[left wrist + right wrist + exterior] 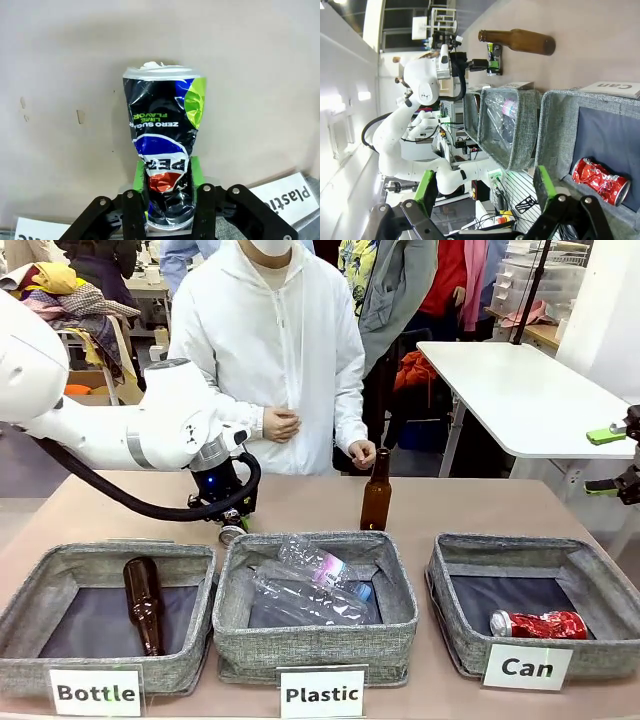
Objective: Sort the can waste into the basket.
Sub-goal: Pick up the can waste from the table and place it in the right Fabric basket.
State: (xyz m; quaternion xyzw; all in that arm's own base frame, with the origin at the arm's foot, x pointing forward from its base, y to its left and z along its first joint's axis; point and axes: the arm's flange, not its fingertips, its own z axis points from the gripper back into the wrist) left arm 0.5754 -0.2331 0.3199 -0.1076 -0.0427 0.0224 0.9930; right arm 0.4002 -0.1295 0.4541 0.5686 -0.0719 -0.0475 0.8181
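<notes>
**One can in the basket, the other in the left claw**

We've got the left gripper closed on the dark blue-black can. Its green pads pinch the crumpled lower half, and the silver top points away from the wrist camera over bare table. From the front, that gripper sits low just behind the Plastic basket, to the left of the upright brown bottle. The can is mostly hidden there – we think the silver bit under the fingers is its end. The red can lies on its side near the front right corner of the Can basket. The right gripper hangs wide open with nothing between its pads, over by the table's right edge.
</notes>
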